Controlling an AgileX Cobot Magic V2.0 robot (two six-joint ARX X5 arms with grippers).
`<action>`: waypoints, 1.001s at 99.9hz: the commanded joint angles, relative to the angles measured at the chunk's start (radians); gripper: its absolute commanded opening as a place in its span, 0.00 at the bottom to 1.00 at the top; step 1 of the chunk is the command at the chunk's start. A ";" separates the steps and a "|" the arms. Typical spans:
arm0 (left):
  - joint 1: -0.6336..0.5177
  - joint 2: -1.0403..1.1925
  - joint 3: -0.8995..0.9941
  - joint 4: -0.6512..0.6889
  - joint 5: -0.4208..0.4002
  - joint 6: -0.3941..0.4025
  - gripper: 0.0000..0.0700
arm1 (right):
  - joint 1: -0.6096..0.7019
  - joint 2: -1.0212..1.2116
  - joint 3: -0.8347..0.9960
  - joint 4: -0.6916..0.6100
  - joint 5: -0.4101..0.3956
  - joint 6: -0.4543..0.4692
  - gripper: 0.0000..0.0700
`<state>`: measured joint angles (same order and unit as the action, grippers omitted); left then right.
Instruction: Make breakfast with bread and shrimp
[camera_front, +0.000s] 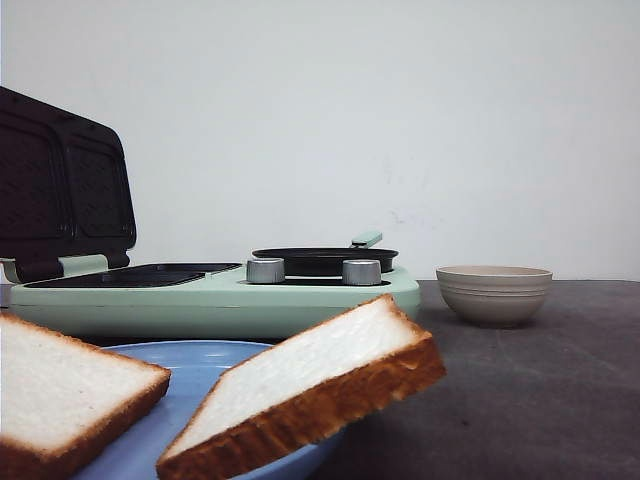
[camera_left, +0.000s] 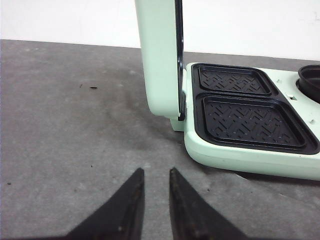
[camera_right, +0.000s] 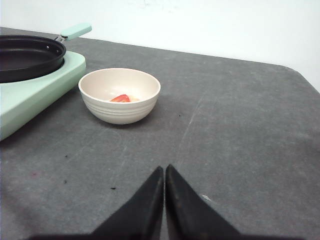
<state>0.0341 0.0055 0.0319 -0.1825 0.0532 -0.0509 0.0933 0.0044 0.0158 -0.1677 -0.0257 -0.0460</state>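
Observation:
Two slices of bread lie on a blue plate (camera_front: 200, 365) close to the front camera: one (camera_front: 60, 385) at the left, one (camera_front: 320, 375) tilted over the plate's right rim. A pinkish-orange shrimp (camera_right: 120, 98) sits inside the beige ribbed bowl (camera_right: 120, 107); the front view shows the bowl (camera_front: 494, 294) from the side only. My left gripper (camera_left: 156, 172) hovers slightly open over bare table beside the green breakfast maker (camera_left: 240, 150), holding nothing. My right gripper (camera_right: 164, 169) is shut and empty, a good way short of the bowl. Neither gripper appears in the front view.
The mint-green breakfast maker (camera_front: 215, 295) has its lid (camera_front: 60, 190) standing open over two black ribbed plates (camera_left: 250, 120). A small black pan (camera_front: 325, 260) with a green handle rests on its right side, behind two silver knobs (camera_front: 265, 270). The table is dark grey.

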 joint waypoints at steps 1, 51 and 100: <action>-0.001 -0.001 -0.017 -0.004 0.007 0.002 0.00 | 0.002 -0.001 -0.004 0.010 -0.001 0.015 0.00; -0.001 -0.001 -0.017 -0.005 0.007 -0.021 0.00 | 0.002 -0.001 -0.004 0.009 -0.001 0.021 0.00; -0.001 -0.001 -0.017 -0.005 0.007 -0.095 0.00 | 0.002 -0.001 -0.003 0.010 0.000 0.156 0.00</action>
<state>0.0341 0.0055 0.0319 -0.1825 0.0547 -0.0792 0.0933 0.0044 0.0158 -0.1677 -0.0257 0.0158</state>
